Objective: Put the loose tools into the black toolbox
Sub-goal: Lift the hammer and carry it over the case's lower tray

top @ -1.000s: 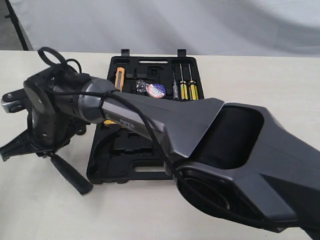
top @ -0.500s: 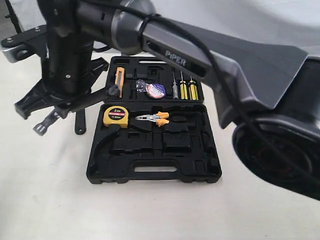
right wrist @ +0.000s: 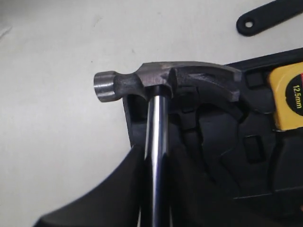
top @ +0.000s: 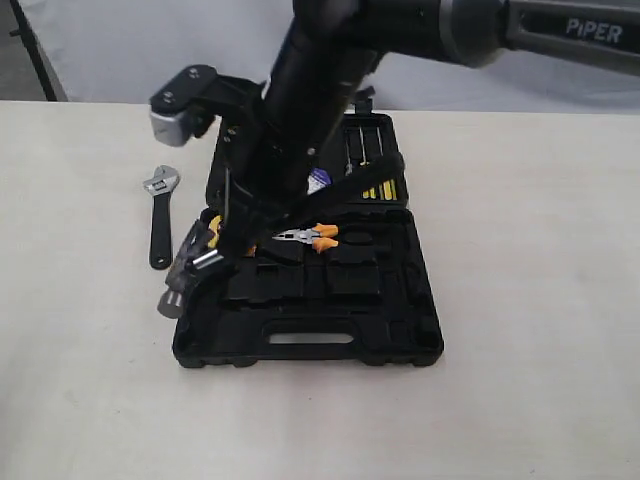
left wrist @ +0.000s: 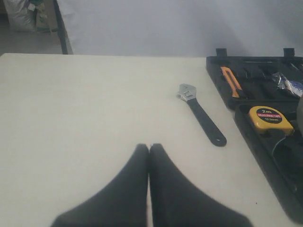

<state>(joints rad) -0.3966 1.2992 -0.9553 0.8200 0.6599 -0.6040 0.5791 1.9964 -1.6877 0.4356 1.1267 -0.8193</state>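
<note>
Right gripper (right wrist: 155, 158) has the hammer (right wrist: 157, 113), jaws clamped tight on the shiny shaft just under the head. The arm reaches right across to the left side of the toolbox (top: 400, 345). The hammer head hangs at the left edge of the near half. Its claw is over the moulded recesses and its round face pokes out past the rim over the table (top: 540, 300). Can't really tell from either view whether the head is touching the plastic or just above it.

Left gripper (left wrist: 149, 146) is closed up, fingers pressed together with nothing in them, over bare table well away from the case.

The wrench (top: 159, 222) lies flat on the table just left of the toolbox, silver jaw end pointing away from the near edge, nothing touching it. The tape roll (top: 318, 181) sits in the far half, mostly hidden behind the arm in the exterior view.

Other stuff in the box: tape measure (left wrist: 270, 118) in the left corner of the near half by the hinge, pliers (top: 312, 237) beside it, an orange knife (left wrist: 230, 81) and yellow screwdrivers (top: 378, 190) in the far half.
</note>
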